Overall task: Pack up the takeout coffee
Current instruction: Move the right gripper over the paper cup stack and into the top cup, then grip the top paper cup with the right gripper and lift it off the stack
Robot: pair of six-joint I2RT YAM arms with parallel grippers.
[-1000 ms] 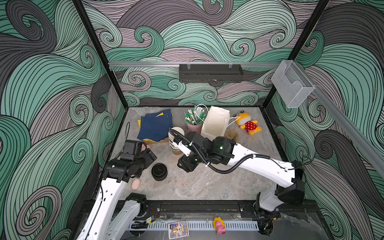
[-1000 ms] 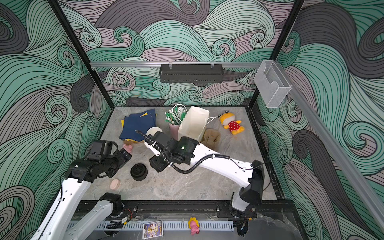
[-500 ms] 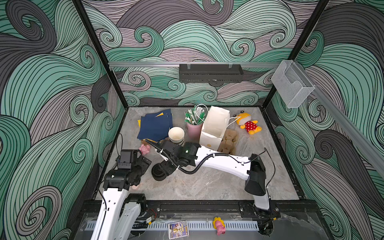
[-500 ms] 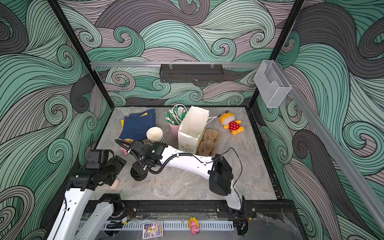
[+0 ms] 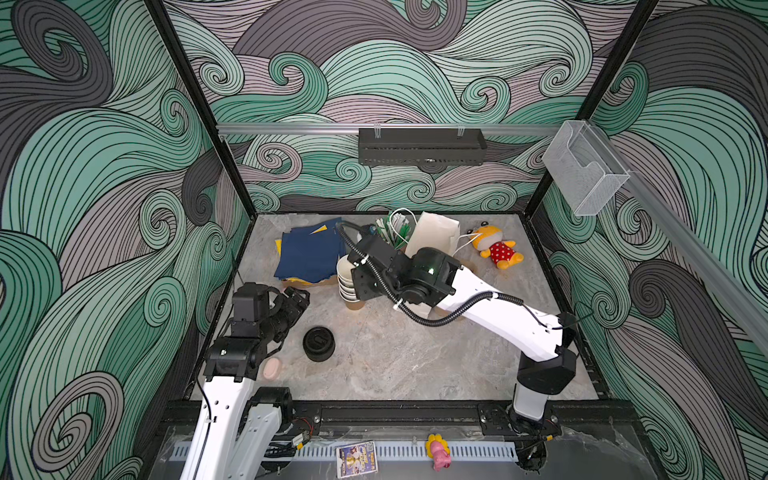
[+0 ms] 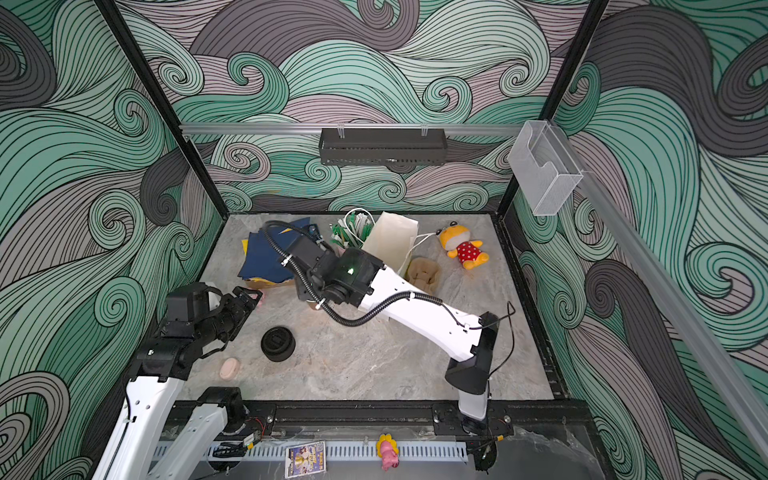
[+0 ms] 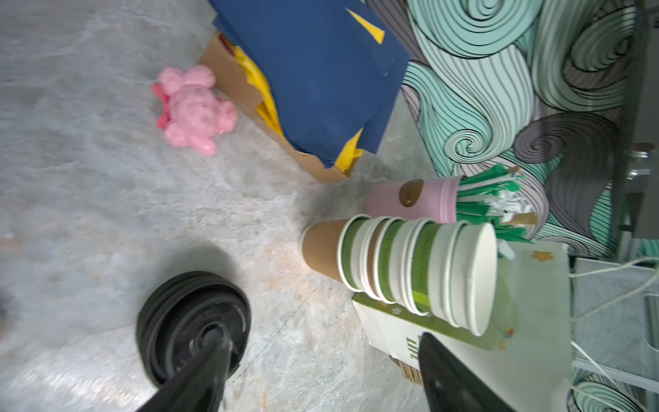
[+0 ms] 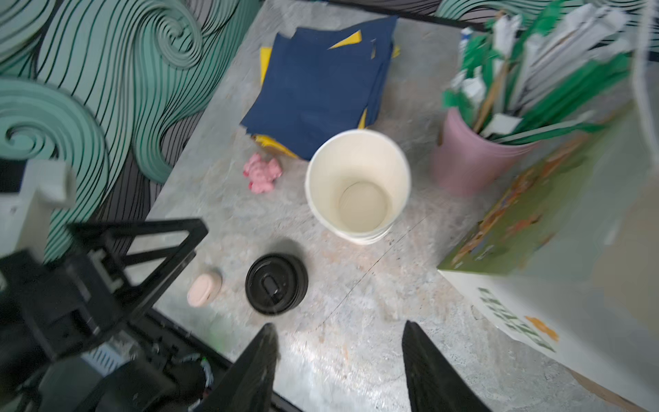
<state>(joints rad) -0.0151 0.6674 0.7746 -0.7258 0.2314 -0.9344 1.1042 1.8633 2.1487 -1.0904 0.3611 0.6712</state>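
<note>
Grey marble-look tabletop [image 5: 415, 365], wave-print walls. Nested cup stack [image 8: 356, 185] stands upright just beside the navy napkins [image 8: 321, 82]. The black lids [image 5: 318, 343] sit stacked apart from it, toward the front.

Right gripper [image 8: 338, 324] hangs near the stack's rim, jaws apart, empty. Left gripper [image 7: 319, 337] is near the lids, jaws apart, empty.

Risk: the cups look tightly nested, so a pinch on the top rim may lift several or tip the stack.

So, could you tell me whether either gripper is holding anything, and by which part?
Nothing is held: the right gripper is open near the cup stack, the left gripper open near the black lids.
</note>
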